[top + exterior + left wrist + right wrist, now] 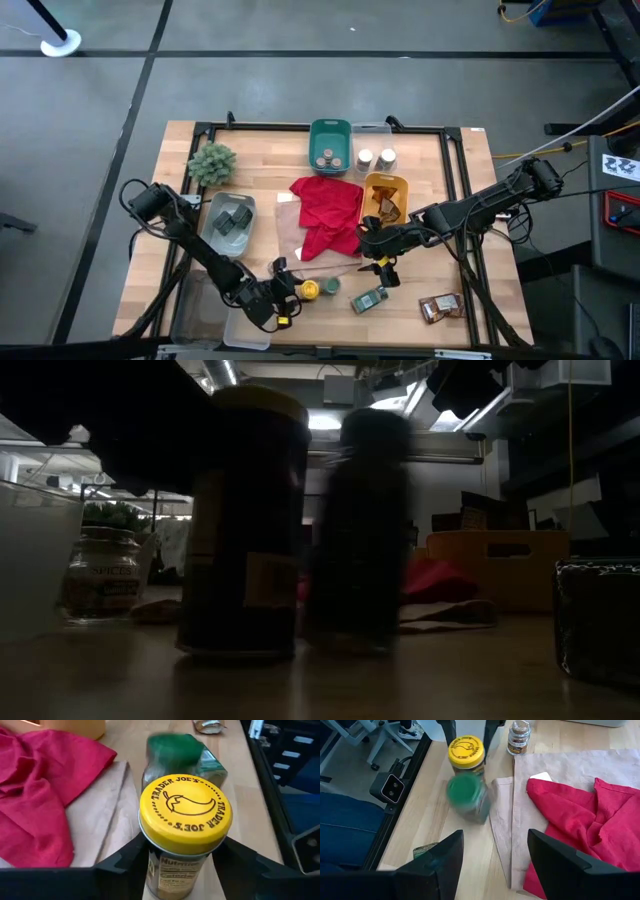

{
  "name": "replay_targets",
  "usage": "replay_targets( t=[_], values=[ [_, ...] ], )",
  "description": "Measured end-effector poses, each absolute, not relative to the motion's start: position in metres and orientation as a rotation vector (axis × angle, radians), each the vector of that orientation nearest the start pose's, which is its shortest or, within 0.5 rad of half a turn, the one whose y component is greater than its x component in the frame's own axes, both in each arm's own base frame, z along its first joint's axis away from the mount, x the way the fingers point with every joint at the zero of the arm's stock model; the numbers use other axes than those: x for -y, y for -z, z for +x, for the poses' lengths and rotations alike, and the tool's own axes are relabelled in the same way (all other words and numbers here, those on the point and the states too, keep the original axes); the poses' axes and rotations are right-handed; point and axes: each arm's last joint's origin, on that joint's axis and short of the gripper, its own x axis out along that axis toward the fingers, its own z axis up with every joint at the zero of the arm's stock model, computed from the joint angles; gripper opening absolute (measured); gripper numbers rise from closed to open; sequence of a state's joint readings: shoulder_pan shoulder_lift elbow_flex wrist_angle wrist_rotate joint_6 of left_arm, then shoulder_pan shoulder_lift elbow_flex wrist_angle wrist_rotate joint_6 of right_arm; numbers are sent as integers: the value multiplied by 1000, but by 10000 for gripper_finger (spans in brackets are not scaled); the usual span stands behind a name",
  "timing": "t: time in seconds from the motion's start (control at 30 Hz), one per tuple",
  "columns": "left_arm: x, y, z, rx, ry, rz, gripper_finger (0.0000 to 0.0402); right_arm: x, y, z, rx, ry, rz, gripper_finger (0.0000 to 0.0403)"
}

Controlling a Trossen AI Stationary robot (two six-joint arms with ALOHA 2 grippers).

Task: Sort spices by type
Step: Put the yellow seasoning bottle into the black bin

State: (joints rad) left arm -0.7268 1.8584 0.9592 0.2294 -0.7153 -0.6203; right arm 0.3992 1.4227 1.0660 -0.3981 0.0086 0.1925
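Wooden worktop (270,170) holds a partly finished sort: jars sit in the teal bin (330,132), packets in the orange bin (385,185). Near the front edge, the left gripper (290,290) fingers clamp the yellow-lidded jar (184,815); the right gripper (492,857) fingers gape to the right of the green-lidded jar (465,792). Front-edge packets (440,307) remain unsorted.

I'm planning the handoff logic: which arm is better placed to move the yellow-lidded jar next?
The left. The left gripper already has a finger on each side of the yellow-lidded jar. The right gripper is open and empty, farther off, with the green-lidded jar between it and that jar.
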Motion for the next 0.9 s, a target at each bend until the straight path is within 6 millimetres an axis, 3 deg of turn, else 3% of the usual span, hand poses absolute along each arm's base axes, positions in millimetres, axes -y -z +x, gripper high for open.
replay_targets(
  t=[0.57, 0.73, 0.9],
  values=[
    [230, -151, 282, -479, -122, -149, 171, -117, -269, 278, -776, -298, 27, 221],
    [233, -180, 273, -422, -76, -165, 171, -117, -269, 278, -775, -298, 28, 221],
    [234, -218, 248, -399, -19, -187, 170, -117, -269, 278, -776, -298, 28, 221]
  ],
)
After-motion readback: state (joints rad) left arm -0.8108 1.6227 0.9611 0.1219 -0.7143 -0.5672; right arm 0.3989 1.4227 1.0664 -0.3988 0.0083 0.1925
